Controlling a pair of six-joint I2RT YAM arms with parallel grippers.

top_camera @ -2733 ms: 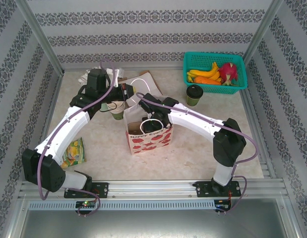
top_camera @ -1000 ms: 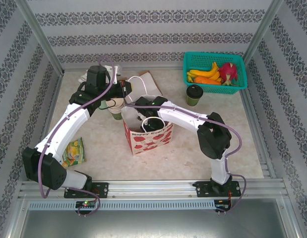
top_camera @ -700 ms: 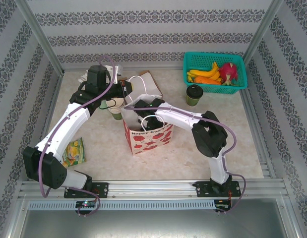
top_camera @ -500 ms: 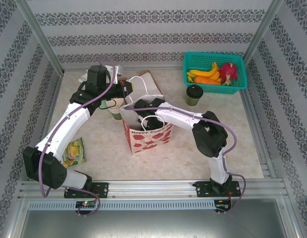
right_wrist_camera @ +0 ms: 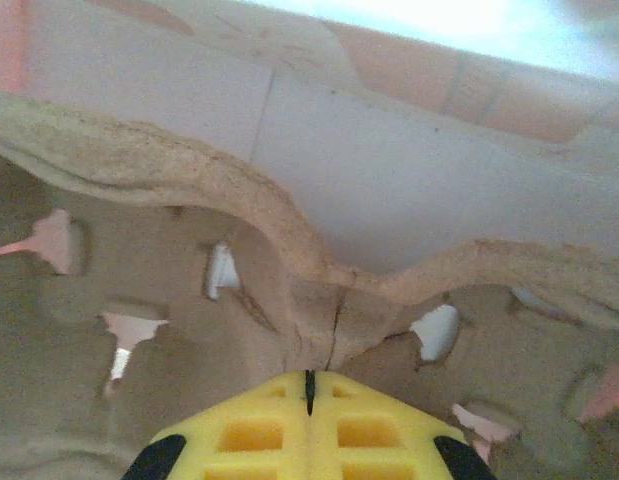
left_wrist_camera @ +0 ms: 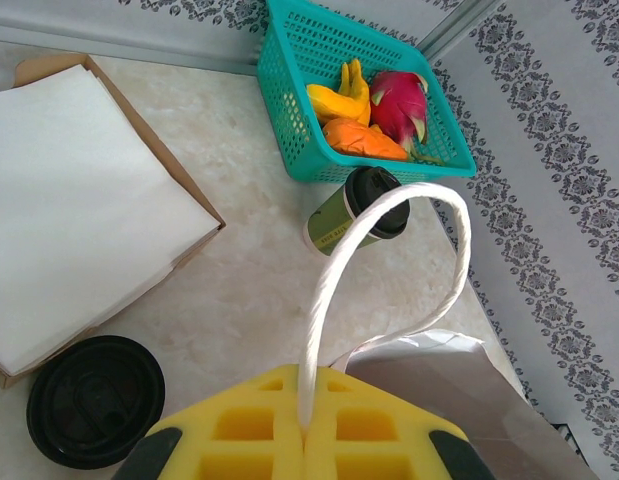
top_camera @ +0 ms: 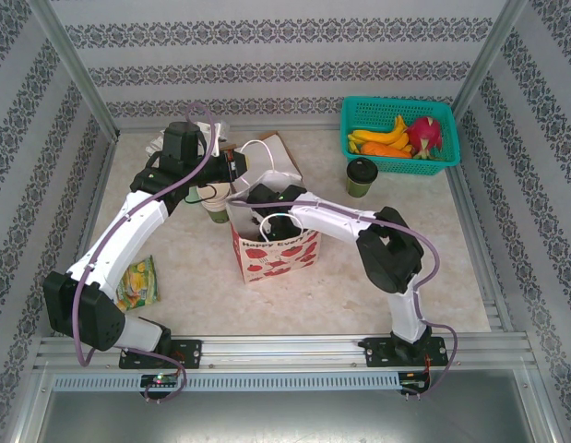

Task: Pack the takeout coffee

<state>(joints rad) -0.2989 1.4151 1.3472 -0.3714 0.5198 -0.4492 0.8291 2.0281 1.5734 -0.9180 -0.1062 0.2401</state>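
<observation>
The takeout coffee [top_camera: 362, 175] stands upright on the counter [top_camera: 193, 268], lid on, well to the right of the strawberry-print paper bag [top_camera: 278, 255] and beyond it. Above the bag, the left tool [left_wrist_camera: 304, 428] pinches its white handle [left_wrist_camera: 327, 290]. Inside the bag, the right tool [right_wrist_camera: 309, 382] is clamped on a pulp tray [right_wrist_camera: 189, 190].

The white handle [left_wrist_camera: 327, 285] partly hides the takeout coffee [left_wrist_camera: 331, 212], while the right tool [right_wrist_camera: 309, 380], sunk inside the bag [top_camera: 278, 260], faces what seems a blurred pulp tray [right_wrist_camera: 179, 330].
</observation>
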